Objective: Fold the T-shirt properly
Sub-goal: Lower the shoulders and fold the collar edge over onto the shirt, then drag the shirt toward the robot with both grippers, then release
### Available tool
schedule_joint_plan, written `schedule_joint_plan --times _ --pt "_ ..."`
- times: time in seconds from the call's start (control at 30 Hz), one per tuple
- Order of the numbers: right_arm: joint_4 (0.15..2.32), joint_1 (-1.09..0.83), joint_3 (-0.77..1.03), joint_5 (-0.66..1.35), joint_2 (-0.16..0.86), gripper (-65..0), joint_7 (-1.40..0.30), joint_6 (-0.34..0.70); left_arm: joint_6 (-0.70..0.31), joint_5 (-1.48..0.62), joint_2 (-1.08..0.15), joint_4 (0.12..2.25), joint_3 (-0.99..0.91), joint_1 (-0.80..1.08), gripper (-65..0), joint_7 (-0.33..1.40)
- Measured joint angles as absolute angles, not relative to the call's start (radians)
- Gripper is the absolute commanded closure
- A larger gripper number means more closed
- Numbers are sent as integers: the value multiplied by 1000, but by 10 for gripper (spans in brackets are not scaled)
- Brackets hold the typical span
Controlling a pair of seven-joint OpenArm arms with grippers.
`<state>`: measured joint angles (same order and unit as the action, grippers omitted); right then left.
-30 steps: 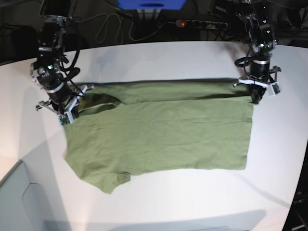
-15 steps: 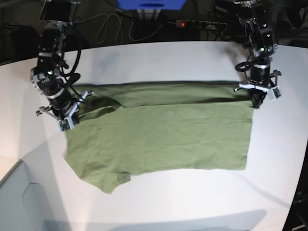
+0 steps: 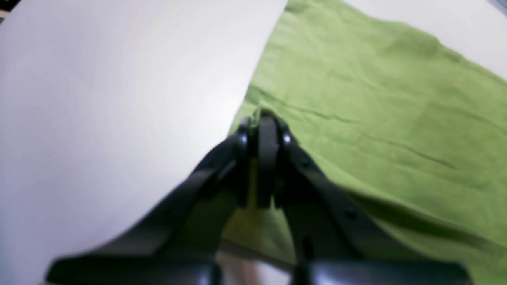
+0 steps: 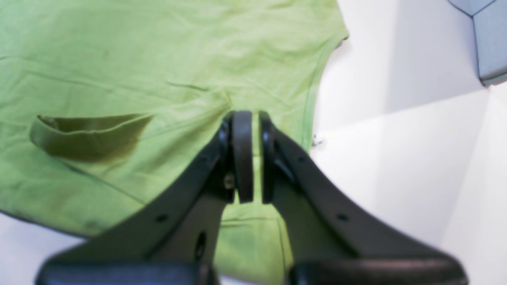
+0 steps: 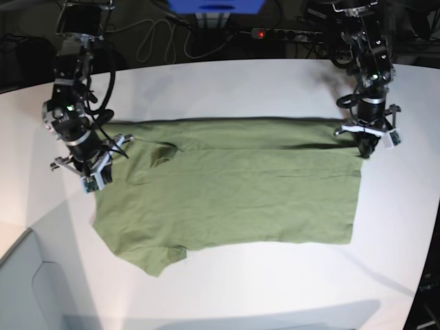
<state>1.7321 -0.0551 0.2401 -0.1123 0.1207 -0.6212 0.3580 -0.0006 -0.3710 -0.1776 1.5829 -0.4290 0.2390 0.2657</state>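
Note:
The olive-green T-shirt [image 5: 234, 192] lies spread on the white table [image 5: 227, 86], its far strip folded over toward the front. At the shirt's far right corner my left gripper [image 5: 365, 147] is shut on the cloth. The left wrist view shows its tips [image 3: 263, 118] pinching the T-shirt's [image 3: 376, 99] edge. My right gripper [image 5: 97, 180] is shut and empty above the folded layer by the left sleeve. In the right wrist view a thin strip of green shows between its pads [image 4: 242, 154], and a dark open fold [image 4: 91, 132] lies to their left on the T-shirt [image 4: 138, 59].
A power strip [image 5: 285, 33] with a red light, loose cables [image 5: 155, 41] and a blue object [image 5: 216, 5] sit behind the table's far edge. A grey box corner [image 5: 27, 282] stands at the front left, also seen as the grey corner [image 4: 489, 39].
Both grippers have drawn the folded far strip a little toward the front. The raised flap by the left sleeve is still raised. Both grippers stay shut.

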Motion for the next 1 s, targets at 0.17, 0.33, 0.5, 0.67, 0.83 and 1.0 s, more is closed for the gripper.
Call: schedule_joint_plan --times 0.17,0.33,0.5,0.67,0.83,1.0 --pt "1732 -45 239 -113 121 -2 -622 358 0 -371 -178 1563 -431 197 0 334" --pt "1732 -57 241 -112 121 -2 -621 358 5 -371 -172 1565 -434 194 -120 350" --pt "1730 -70 242 -113 122 -2 -623 358 7 -371 -167 1573 -435 199 -329 352" --pt "1733 -86 244 -115 125 -2 -619 358 14 -372 -166 1610 -437 224 -335 356" --pt "1736 -121 262 -115 144 -2 -624 358 12 -378 -146 1677 -520 300 -335 347" --pt "1739 -142 259 -112 146 -2 -615 358 -1 -381 -138 1603 -546 292 -335 349"
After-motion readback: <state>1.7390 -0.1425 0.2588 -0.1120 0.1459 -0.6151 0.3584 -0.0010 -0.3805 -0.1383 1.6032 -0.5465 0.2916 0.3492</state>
